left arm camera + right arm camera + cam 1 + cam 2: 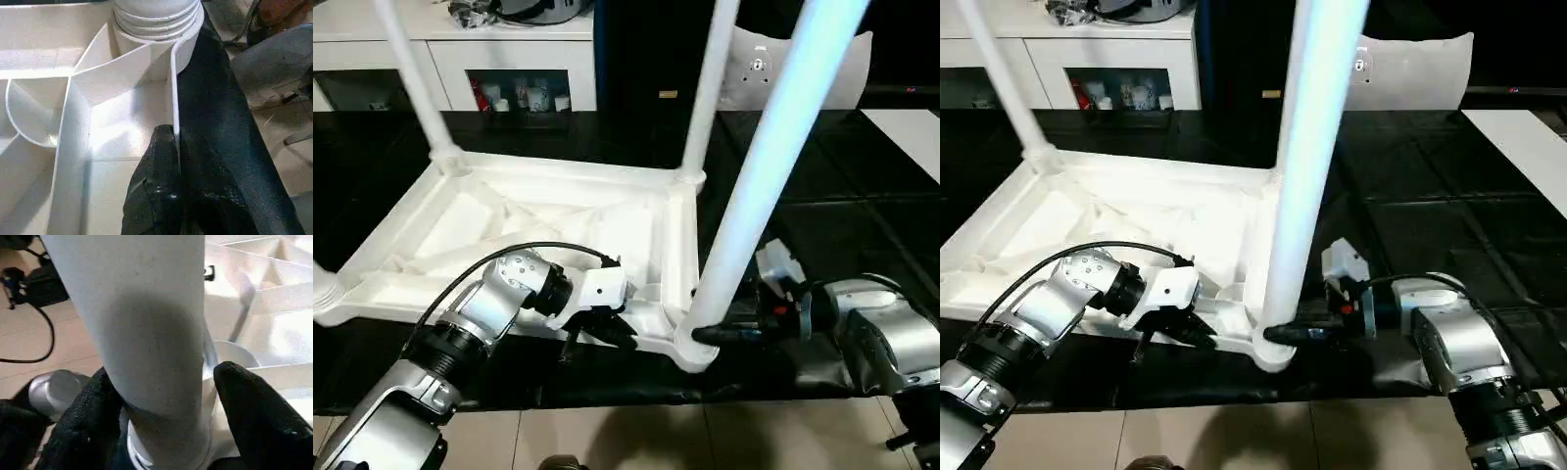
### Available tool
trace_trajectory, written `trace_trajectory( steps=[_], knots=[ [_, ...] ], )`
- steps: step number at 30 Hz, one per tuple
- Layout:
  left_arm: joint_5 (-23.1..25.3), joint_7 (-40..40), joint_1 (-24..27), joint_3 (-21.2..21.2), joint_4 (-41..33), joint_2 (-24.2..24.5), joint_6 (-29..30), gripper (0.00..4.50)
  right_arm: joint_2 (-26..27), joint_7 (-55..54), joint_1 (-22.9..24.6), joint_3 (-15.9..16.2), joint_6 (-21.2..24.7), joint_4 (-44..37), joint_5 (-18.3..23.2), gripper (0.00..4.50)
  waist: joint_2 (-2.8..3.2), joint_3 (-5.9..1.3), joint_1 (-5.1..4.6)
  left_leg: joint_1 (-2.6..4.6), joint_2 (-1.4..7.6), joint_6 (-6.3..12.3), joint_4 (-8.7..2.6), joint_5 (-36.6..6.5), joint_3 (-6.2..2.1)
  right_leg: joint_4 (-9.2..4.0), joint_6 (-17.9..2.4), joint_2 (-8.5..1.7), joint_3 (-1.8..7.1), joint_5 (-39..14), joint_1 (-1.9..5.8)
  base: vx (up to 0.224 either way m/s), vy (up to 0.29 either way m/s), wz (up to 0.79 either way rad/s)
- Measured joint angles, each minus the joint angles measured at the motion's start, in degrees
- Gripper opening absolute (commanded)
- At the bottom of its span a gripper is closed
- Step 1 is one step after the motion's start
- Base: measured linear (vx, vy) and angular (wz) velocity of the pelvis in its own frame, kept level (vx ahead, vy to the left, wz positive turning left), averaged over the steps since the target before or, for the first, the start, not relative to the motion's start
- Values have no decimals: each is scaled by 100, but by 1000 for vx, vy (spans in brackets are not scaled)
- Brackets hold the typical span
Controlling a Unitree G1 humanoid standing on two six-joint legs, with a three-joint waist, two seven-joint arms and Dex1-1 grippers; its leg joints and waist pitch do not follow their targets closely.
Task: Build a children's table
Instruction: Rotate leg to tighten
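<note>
The white table top (538, 230) lies upside down on the black desk (842, 196), ribbed underside up, with legs standing in its corner sockets. The near-right leg (773, 147) rises tall and slanted from the socket at the top's near corner; two far legs (411, 78) (710, 88) stand behind, and a further socket (323, 291) sits at the near-left edge.

The left arm (460, 338) reaches in from the lower left, forearm angled up and inward, wrist bent so the left gripper (607, 333) points along the top's near rim. Its black fingers (161, 196) are pressed together, pinching the thin white rim wall just beside the near-right socket.

The right arm (886, 338) comes in level from the right, its right gripper (705, 335) at the base of the near-right leg. Its fingers (254, 406) stand spread on either side of the leg, just above the socket, touching or nearly touching it
</note>
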Motion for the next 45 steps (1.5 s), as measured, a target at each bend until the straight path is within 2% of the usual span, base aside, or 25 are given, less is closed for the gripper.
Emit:
trace_trajectory(
  steps=[5,6,10,15,19,22,25,26,28,29,31,35,36,38,45],
  knots=[
    [-1,-50,-9,-7,30,-1,-87,0,-85,131,4,105,143,-87,4,251,0,0,6,0,-1,2,0,0,0,-6,3,0,0,0,2,0,0,0],
    [-2,-53,-9,-7,34,-5,-98,0,-112,133,4,116,150,-112,7,231,-1,0,9,-1,0,3,0,0,-1,-6,3,0,-1,0,2,0,0,0],
    [-5,-78,-10,-6,46,-18,-114,0,-119,129,4,117,169,-116,13,211,-6,2,17,-1,-1,3,-1,1,-1,-6,5,0,-1,-2,2,0,0,0],
    [-59,-94,-9,11,50,-22,-100,0,-117,111,23,68,349,-210,39,203,-8,1,23,-2,-2,3,-1,0,-1,-7,6,-1,-2,-2,3,0,0,0],
    [-157,-8,66,157,-15,-50,274,0,115,-333,263,-100,540,-446,151,202,-8,1,-17,-2,-1,0,-8,1,0,-6,8,0,-1,-3,4,0,0,0],
    [-104,353,70,265,-26,-88,610,0,372,-894,291,-194,584,-444,58,202,-9,1,-87,10,-1,-28,-12,-2,0,-5,10,2,-4,0,23,0,0,0],
    [125,1248,75,577,-24,-342,1201,0,1080,-2231,129,-511,607,-179,-334,200,-20,6,-283,37,1,-40,-11,5,-1,-16,13,3,-11,1,41,0,0,0],
    [140,1582,65,665,-24,-527,1460,0,1255,-2716,65,-599,617,-123,-460,199,-20,6,-381,30,6,-40,-13,4,-3,-44,27,3,-22,10,49,0,0,0],
    [143,2002,58,757,-24,-805,1763,0,1413,-3264,-27,-715,638,-15,-580,196,-21,5,-485,20,3,-31,-18,-1,-3,-82,46,4,-22,22,55,0,0,0],
    [195,2474,39,862,-9,-1096,1983,0,1677,-3856,-149,-845,631,129,-721,196,-22,5,-541,5,2,-24,-17,-5,-2,-95,55,4,-20,31,52,0,0,0],
    [242,2962,-4,927,19,-1366,2166,0,1907,-4480,-299,-938,626,266,-859,195,-25,4,-588,-6,-10,-12,-18,-12,-2,-99,53,3,-6,46,45,0,0,0],
    [283,3696,-23,1037,42,-1759,2293,0,2295,-5408,-496,-1118,614,427,-955,195,-26,3,-547,-36,-11,30,-42,-4,-1,-86,49,3,-3,27,8,0,0,0],
    [289,3743,-36,1039,42,-1790,2314,0,2329,-5474,-496,-1132,574,428,-990,230,-27,3,-526,-45,-12,31,-42,-4,-1,-72,39,2,0,23,-6,0,0,0],
    [295,3788,-63,1064,40,-1818,2337,0,2379,-5537,-496,-1152,478,428,-1057,264,-29,2,-485,-71,-18,34,-19,-9,7,0,12,-12,14,-5,-58,0,0,0],
    [334,3816,-68,1051,5,-1792,2389,0,2472,-5520,-469,-1147,366,451,-1090,310,-28,2,-465,-83,-6,28,-16,-4,7,8,8,-3,9,-13,-77,0,0,0]
  ],
)
